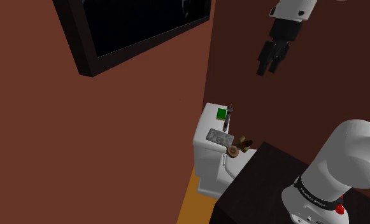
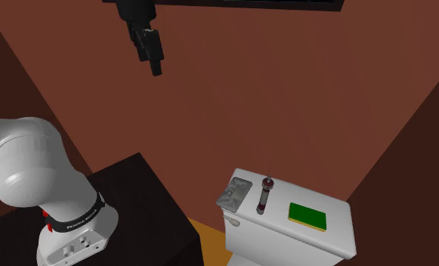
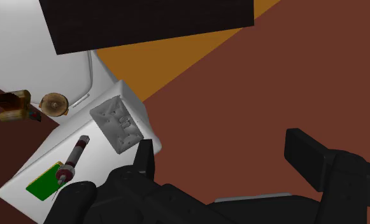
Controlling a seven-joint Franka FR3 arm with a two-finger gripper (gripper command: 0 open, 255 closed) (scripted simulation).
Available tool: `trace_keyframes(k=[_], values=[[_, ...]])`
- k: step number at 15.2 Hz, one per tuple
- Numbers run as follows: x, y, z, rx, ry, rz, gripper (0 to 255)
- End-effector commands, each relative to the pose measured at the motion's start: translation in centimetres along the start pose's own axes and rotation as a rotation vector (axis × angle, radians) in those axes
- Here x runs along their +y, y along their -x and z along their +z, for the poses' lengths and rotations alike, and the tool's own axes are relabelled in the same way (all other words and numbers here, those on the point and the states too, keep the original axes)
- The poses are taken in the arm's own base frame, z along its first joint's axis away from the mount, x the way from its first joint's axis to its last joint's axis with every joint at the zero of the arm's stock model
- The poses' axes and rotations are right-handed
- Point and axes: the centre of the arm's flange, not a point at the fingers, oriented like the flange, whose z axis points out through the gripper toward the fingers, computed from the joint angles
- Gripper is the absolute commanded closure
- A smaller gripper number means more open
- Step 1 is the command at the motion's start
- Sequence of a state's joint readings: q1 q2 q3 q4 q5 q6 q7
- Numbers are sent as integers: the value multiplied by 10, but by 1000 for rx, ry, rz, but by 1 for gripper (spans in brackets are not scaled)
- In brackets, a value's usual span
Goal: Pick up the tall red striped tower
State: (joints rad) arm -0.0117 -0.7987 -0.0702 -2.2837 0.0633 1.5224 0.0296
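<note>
While high above the tower (image 2: 264, 195) on the tank (image 2: 338, 230), fingers (image 3: 311, 156) apart.

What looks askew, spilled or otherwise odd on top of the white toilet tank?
Nothing is spilled or broken. The striped tower stands upright on the white tank lid, between a green pad and a grey tray. Only the tray looks odd: it sits at the lid's end, seemingly over the edge.
</note>
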Motion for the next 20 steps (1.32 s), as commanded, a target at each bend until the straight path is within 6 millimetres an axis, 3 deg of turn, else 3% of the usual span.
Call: trace_keyframes(k=[1,20], values=[[0,0,0,0,0,0,0],[150,-144,161,-155,1,-155,0]])
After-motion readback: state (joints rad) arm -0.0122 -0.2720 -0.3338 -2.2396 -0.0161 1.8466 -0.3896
